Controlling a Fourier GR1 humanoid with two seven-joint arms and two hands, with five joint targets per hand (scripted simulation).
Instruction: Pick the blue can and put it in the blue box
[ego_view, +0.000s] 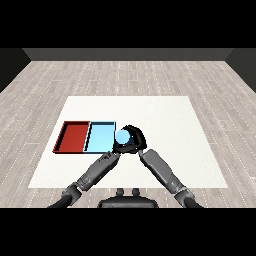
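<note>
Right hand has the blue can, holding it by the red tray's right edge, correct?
Not quite. The head view shows the right hand curled round the blue can by the right edge of the light blue tray, not the red tray, which lies further left.

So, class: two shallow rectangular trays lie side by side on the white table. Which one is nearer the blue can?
The light blue tray: its right edge is beside the blue can, while the red tray lies farther left.

Can (122, 136) at right edge of right-hand tray (100, 137)
</note>
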